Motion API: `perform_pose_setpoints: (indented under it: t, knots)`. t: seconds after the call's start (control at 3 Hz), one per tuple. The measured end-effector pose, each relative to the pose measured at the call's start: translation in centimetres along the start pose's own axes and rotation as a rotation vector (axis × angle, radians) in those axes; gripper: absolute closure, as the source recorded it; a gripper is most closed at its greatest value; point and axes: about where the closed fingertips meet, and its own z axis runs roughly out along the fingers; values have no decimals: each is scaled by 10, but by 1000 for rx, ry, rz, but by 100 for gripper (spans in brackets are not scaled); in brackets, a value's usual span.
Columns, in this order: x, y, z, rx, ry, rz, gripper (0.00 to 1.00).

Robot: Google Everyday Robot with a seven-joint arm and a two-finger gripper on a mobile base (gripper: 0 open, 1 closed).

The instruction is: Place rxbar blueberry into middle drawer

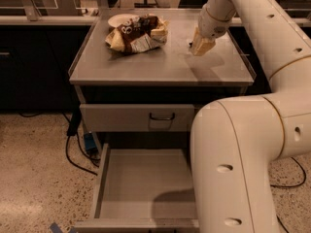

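Note:
My gripper (200, 46) hangs just above the right part of the grey cabinet top (146, 64), at the end of the white arm that comes down from the upper right. A small dark sliver (191, 44) shows at the gripper's left edge; it may be the rxbar blueberry, most of which is hidden. The middle drawer (141, 188) stands pulled out below, with a bare grey floor and nothing in it.
A crumpled brown, white and yellow snack bag (137, 33) lies at the back left of the top, next to a white plate (120, 19). A closed drawer front with a black handle (162, 116) sits above the open drawer. My arm's big white link (233, 169) overhangs the drawer's right side. Cables lie on the floor at the left.

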Motion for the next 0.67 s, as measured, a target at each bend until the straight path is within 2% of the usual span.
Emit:
perform_pose_setpoints:
  t: [0.33, 0.67]
  knots:
    - [0, 0, 0, 1, 0, 0, 59]
    - [12, -9, -44, 112, 11, 16, 37]
